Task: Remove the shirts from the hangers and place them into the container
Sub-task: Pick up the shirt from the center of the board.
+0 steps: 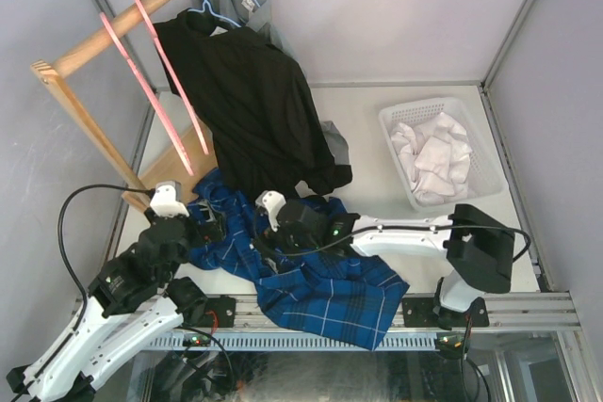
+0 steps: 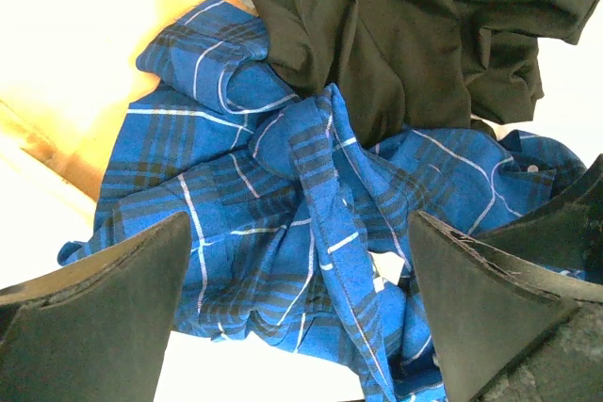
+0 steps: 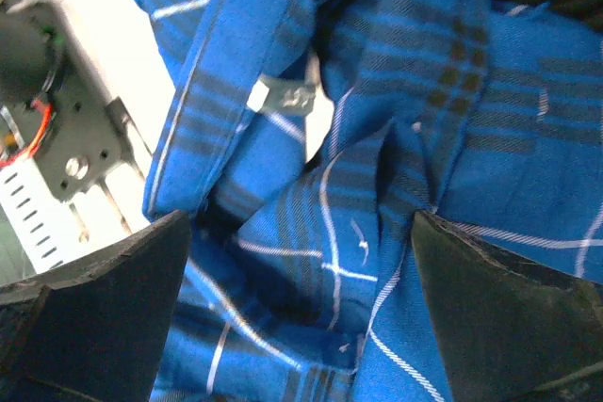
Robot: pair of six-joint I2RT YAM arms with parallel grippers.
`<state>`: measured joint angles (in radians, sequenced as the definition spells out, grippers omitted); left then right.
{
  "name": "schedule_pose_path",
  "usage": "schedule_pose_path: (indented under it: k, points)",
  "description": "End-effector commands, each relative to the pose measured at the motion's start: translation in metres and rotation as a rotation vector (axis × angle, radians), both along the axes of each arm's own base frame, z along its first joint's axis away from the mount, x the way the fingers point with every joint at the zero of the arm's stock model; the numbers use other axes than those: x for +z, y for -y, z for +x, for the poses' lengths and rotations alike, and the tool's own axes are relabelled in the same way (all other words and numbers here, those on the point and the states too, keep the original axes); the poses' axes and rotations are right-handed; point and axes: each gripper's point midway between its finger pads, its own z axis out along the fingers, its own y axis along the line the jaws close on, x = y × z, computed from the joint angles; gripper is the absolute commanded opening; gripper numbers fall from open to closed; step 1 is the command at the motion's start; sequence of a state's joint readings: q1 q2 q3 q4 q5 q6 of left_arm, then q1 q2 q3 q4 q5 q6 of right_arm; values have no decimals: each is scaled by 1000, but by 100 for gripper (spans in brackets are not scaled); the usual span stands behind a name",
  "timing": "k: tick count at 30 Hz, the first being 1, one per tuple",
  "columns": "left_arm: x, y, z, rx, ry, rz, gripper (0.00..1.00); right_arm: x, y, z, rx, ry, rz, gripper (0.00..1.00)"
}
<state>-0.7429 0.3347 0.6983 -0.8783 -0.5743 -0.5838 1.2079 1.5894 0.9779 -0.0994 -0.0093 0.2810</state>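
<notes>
Plaid shirt [image 1: 320,284] is lying crumpled at the near edge of the tabletop [image 1: 367,101], partly under the black shirt [image 1: 254,101].
My left jaws and right jaws are hanging spread wide over it, gripping nothing. The cloth is looking soft, light and floppy; I am judging a pinch on a bunched fold safest for carrying to the basket [image 1: 400,120].

**Arms converging low, both open**

Your left arm [image 1: 122,298] reaches forward from its base, wrist pitched down. The left hand [image 2: 300,223] is spread wide. Your right arm [image 1: 405,233] stretches leftward, held low. The right hand [image 3: 301,223] is spread just as wide. The two hands sit near each other.
</notes>
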Motion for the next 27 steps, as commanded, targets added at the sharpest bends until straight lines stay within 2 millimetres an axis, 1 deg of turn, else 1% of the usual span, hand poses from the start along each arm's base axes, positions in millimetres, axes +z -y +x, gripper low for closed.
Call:
schedule_pose_path:
  k: [1, 4, 5, 6, 9, 11, 14, 17, 19, 20, 21, 22, 23, 24, 25, 26, 27]
  points:
    - [20, -10, 4, 42, 59, 5, 100, 22, -14, 33, -175, 55, 28, 100]
    - [19, -8, 4, 36, 53, 6, 100, 8, -5, 41, -208, 79, -35, 100]
    - [18, -7, 5, 34, 49, 10, 100, 1, -2, 42, -212, 78, -62, 100]
    - [18, -6, 6, 31, 47, 8, 100, -11, 2, 42, -211, 64, -106, 100]
    - [15, -2, 7, 19, 28, 20, 99, -40, 6, 32, -168, -3, -215, 100]
    - [14, 0, 8, 15, 16, 31, 99, -52, 4, 26, -156, -17, -260, 100]
    - [13, 0, 8, 17, 10, 38, 99, -66, -1, 11, -97, -6, -293, 100]
    - [13, -2, 8, 24, 15, 35, 99, -76, 9, 15, -128, 36, -354, 100]
    - [13, -3, 8, 28, 18, 32, 99, -79, 17, 20, -149, 52, -384, 100]
    - [13, -2, 8, 26, 19, 30, 99, -80, 20, 22, -153, 58, -396, 97]
    - [13, -2, 8, 27, 19, 30, 99, -80, 22, 23, -146, 58, -403, 91]
    - [12, -2, 8, 26, 17, 31, 99, -80, 23, 24, -137, 57, -405, 79]
    - [12, -1, 9, 24, 14, 34, 99, -79, 23, 25, -136, 60, -402, 63]
    - [12, -1, 9, 22, 11, 35, 99, -76, 23, 26, -135, 63, -392, 51]
    - [11, 0, 9, 19, 8, 37, 99, -70, 20, 26, -127, 69, -370, 39]
    - [11, 0, 9, 15, 5, 39, 99, -64, 17, 25, -105, 75, -349, 25]
    - [11, 1, 9, 13, 4, 40, 99, -56, 13, 22, -65, 89, -327, 5]
